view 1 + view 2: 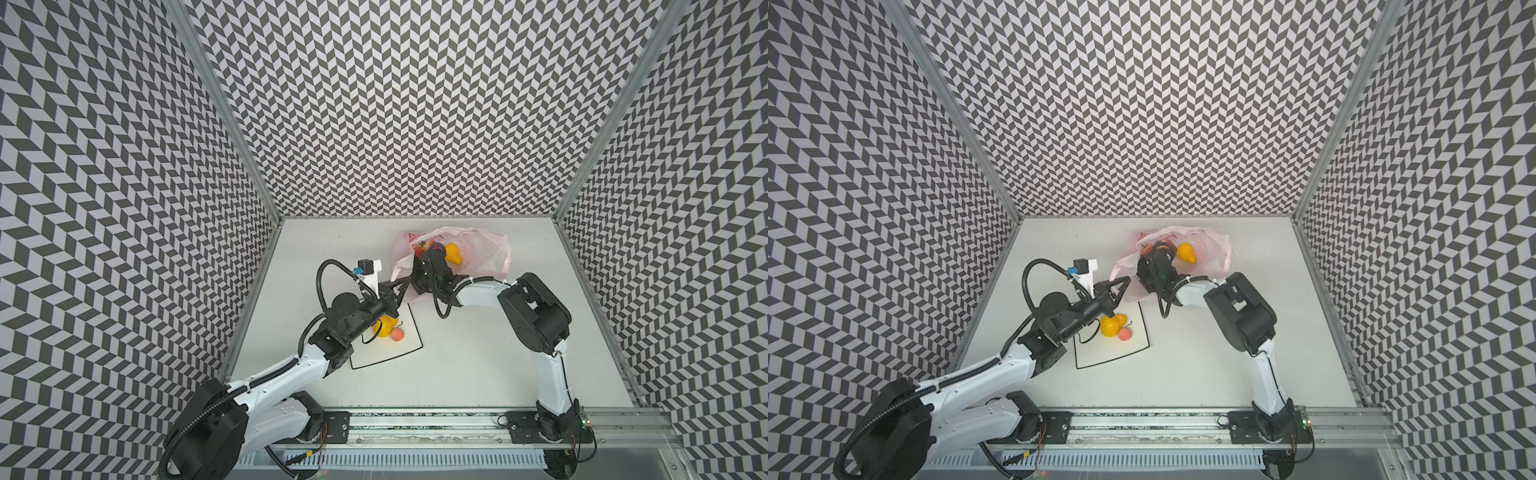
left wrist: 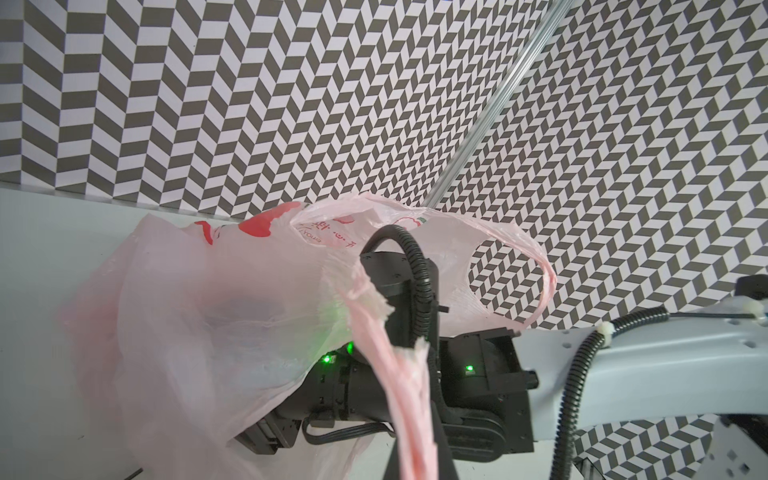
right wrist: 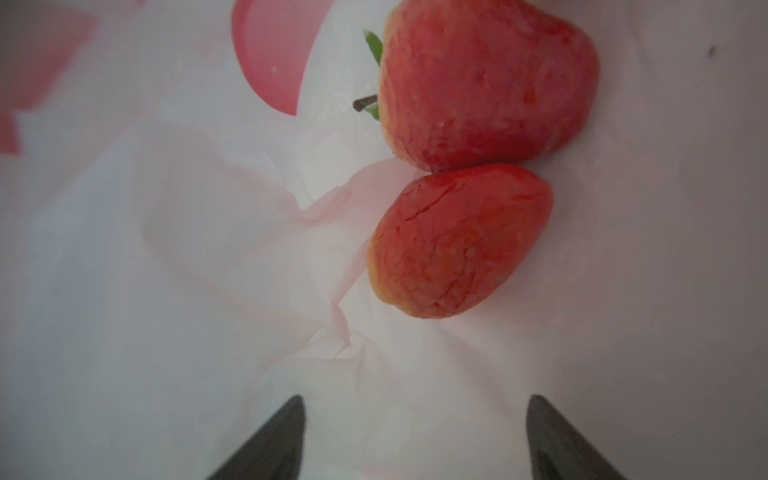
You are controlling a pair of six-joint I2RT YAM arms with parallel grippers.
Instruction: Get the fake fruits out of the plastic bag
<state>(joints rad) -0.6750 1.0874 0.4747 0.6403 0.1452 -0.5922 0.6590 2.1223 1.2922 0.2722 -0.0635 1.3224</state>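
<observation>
We see the white table point(image 1: 478, 353) inside patterned walls. Toward twelve o'clock from its middle lies the plastic bag point(image 1: 486, 253) point(image 1: 1212, 253), pale pink and crinkled, its mouth turned toward six o'clock. At about eight o'clock from the middle sits the white plate point(image 1: 399, 353) point(image 1: 1121, 353) with its thin black rim.

The left gripper point(image 1: 406, 286) point(image 1: 1124, 281) reaches toward one o'clock over the plate. Its jaws are pressed together on a bunched handle loop point(image 2: 399, 374) of the bag, which is pulled taut in the left wrist view. The right gripper point(image 3: 415, 419) is deep inside the bag. We see its jaws spread wide with nothing between them.

A yellow pear point(image 1: 384, 326) point(image 1: 1112, 325) rests on the plate, partly under the left arm. A bagged pear point(image 1: 454, 253) point(image 1: 1187, 253) lies inside the open bag, at about two o'clock from the right wrist. Two red fruits point(image 3: 490, 83) point(image 3: 457, 241) lie touching each other on the plastic ahead of the right fingertips point(image 3: 291, 419), apart from them. The pink peach point(image 1: 398, 335) point(image 1: 1125, 334) sits on the plate at four o'clock from the yellow pear, touching it.
</observation>
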